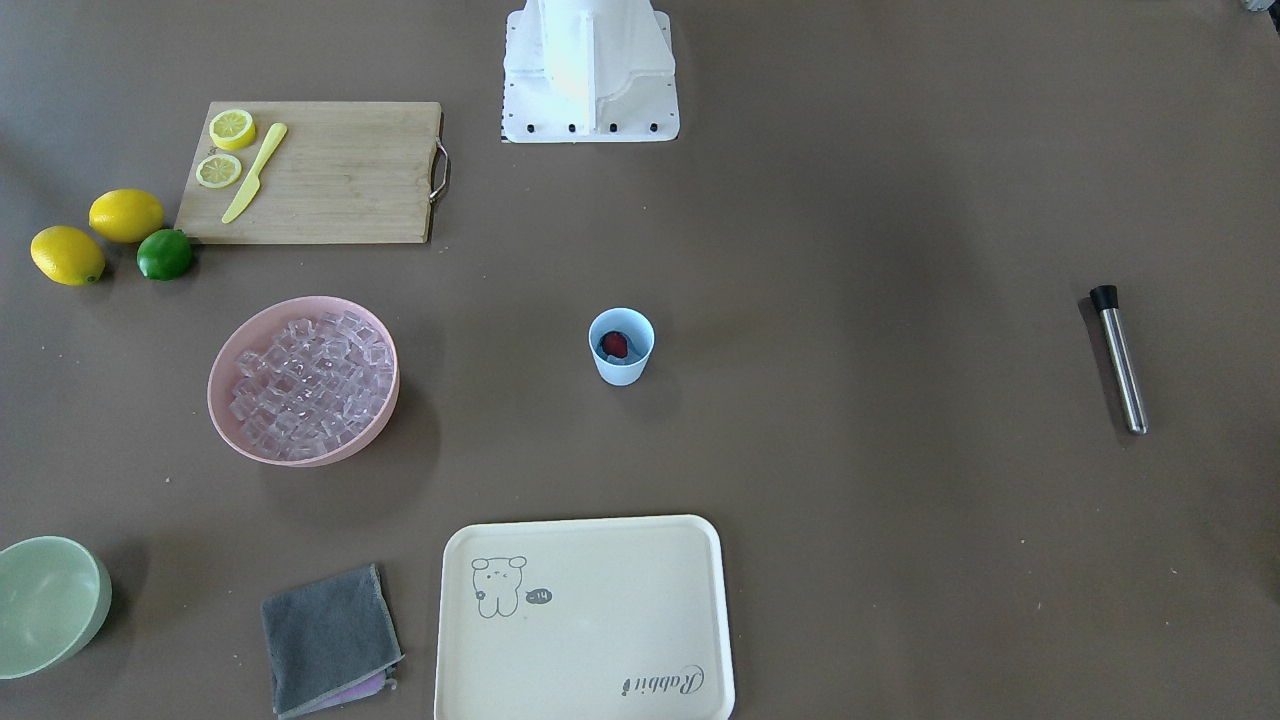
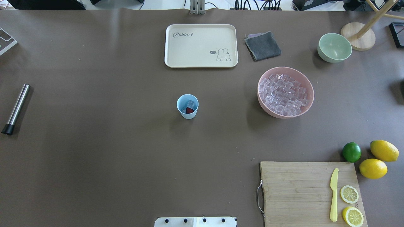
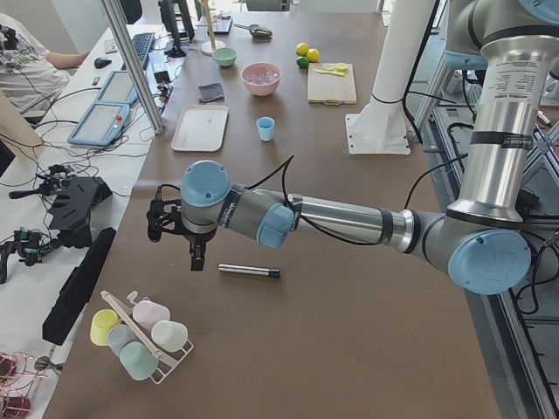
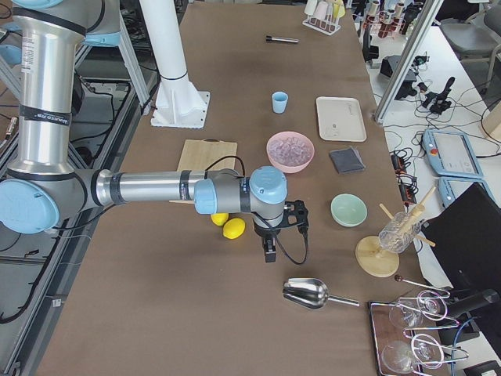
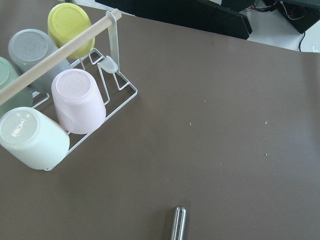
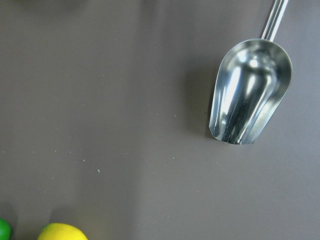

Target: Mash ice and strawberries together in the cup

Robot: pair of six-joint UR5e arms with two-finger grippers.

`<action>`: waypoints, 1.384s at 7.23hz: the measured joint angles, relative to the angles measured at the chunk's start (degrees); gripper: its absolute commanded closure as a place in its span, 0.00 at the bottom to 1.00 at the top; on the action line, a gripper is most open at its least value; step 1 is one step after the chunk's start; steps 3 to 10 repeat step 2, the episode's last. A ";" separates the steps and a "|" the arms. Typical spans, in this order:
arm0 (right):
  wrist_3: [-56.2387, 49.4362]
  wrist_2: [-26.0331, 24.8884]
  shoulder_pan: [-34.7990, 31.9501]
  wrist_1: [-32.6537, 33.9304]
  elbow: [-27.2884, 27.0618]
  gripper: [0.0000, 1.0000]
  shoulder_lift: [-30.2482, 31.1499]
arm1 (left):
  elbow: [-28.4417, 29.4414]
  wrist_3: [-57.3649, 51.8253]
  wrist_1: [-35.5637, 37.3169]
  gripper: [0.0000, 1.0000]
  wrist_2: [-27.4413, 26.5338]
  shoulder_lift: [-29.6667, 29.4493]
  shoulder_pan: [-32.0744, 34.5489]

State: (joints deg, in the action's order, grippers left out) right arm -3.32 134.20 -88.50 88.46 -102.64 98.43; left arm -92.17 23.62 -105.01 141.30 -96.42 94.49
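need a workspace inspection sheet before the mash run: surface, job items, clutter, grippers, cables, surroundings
Surface: brown table, a few pale specks, no spill seen.
Job's things: cup upright mid-table, holding a strawberry and some ice; more fills the pink bowl; metal rod lies flat, alone.
Clutter: tray, cloth, green bowl, cutting board with knife and lemon slices, lemons, lime, scoop, cup rack.
Grippers: left gripper hangs by the rod's end; right gripper between lemons and scoop; open or shut cannot be told.
Cables: left arm cable and right arm cable loop at the wrists.
Surroundings: side desk with gear; a person seated there.
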 measured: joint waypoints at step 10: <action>0.05 0.06 -0.22 0.19 -0.13 0.01 -0.12 | -0.72 -0.08 0.07 0.02 -0.01 0.59 -0.55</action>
